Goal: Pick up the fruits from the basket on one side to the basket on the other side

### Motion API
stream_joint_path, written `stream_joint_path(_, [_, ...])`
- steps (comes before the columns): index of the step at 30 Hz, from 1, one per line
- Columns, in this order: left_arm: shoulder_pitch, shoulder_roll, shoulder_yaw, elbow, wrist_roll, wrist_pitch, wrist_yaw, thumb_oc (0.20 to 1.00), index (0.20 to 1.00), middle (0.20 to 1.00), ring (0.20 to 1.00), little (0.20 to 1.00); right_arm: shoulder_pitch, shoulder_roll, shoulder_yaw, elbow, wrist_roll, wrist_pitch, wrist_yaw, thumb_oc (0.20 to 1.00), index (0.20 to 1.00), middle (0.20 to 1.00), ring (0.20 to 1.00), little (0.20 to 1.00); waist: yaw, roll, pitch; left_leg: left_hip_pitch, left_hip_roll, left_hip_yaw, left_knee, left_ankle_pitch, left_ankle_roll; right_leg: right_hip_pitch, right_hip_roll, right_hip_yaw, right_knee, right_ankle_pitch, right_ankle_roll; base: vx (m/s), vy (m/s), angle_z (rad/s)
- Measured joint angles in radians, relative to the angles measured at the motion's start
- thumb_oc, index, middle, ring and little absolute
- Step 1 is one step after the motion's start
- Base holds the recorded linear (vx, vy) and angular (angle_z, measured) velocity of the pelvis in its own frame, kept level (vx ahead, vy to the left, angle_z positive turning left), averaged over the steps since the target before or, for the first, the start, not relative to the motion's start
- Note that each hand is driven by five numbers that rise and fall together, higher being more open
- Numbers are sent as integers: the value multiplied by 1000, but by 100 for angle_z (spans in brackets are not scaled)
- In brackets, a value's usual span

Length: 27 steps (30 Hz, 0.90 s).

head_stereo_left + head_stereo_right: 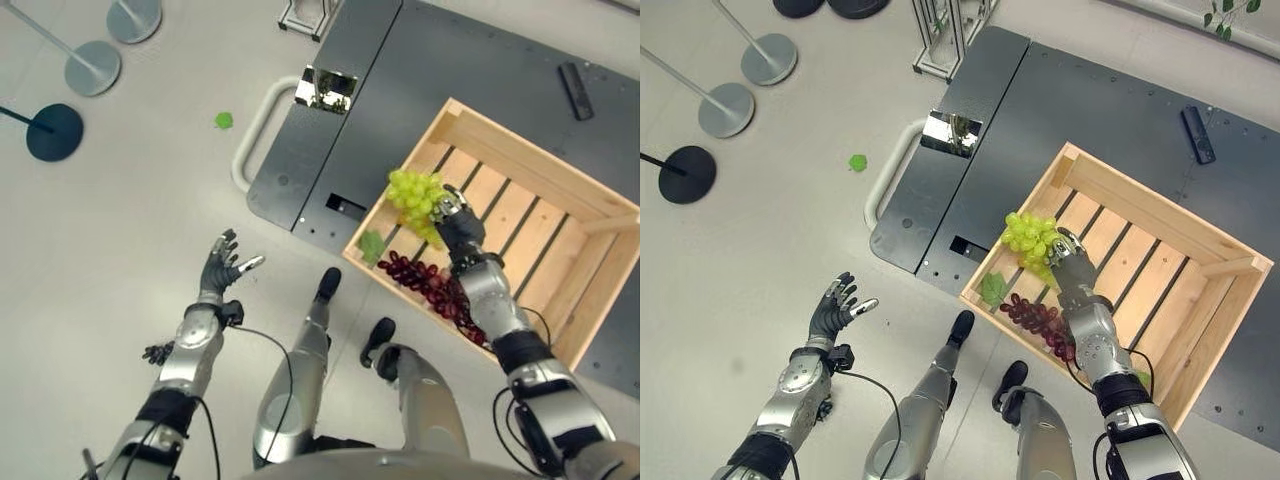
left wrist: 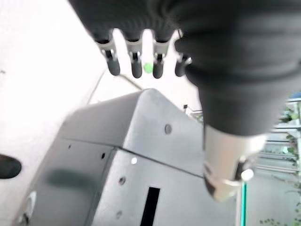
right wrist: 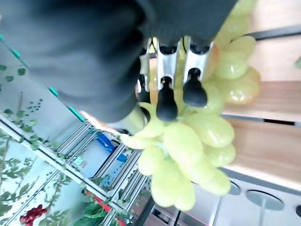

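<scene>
My right hand (image 1: 458,222) is shut on a bunch of green grapes (image 1: 415,196), held just above the near left corner of the wooden crate (image 1: 560,170). In the right wrist view its fingers (image 3: 165,94) curl over the green grapes (image 3: 188,146). A bunch of dark red grapes (image 1: 430,283) lies inside the crate along its near wall, with a green leaf (image 1: 372,246) beside it. My left hand (image 1: 222,265) hangs open over the bare floor to the left, holding nothing. A small green leaf (image 1: 224,120) lies on the floor farther away.
The crate rests on a dark grey platform (image 1: 400,70) with a curved white handle (image 1: 252,130). A black remote-like object (image 1: 575,90) lies on the platform's far side. Round stand bases (image 1: 55,130) sit on the floor at the far left.
</scene>
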Motion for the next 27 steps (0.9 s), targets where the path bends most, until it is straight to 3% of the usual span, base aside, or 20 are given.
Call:
stream_joint_path(10, [88, -26, 37, -27, 1, 2, -12, 1000, 1000, 1000, 1000, 1000, 110, 38, -20, -209, 29, -8, 33, 200, 200, 200, 200, 200, -6, -14, -163, 57, -3, -5, 5, -31, 14, 98, 10, -21, -77, 8, 14, 56, 30, 5])
stream_joint_path(14, [125, -21, 42, -78, 1, 2, -14, 1000, 1000, 1000, 1000, 1000, 121, 48, -20, -228, 29, -13, 39, 200, 200, 200, 200, 200, -24, -61, -213, 69, 0, -2, 1, -38, 14, 121, 19, -23, -110, 14, 17, 54, 26, 2])
stream_joint_path(17, [124, -17, 42, -92, 3, 2, -18, 1000, 1000, 1000, 1000, 1000, 125, 51, -21, -244, 29, -18, 38, 200, 200, 200, 200, 200, -30, -89, -235, 75, 4, 8, -1, -44, 17, 132, 23, -20, -129, 21, 19, 63, 25, -7])
stream_joint_path(27, [169, 0, 69, -202, 21, 1, -37, 1000, 1000, 1000, 1000, 1000, 155, 43, -26, -388, 27, -24, 39, 200, 200, 200, 200, 200, -54, -110, -292, 145, 14, 49, -34, -57, 29, 219, 40, 3, -240, 67, 36, 57, 25, -13])
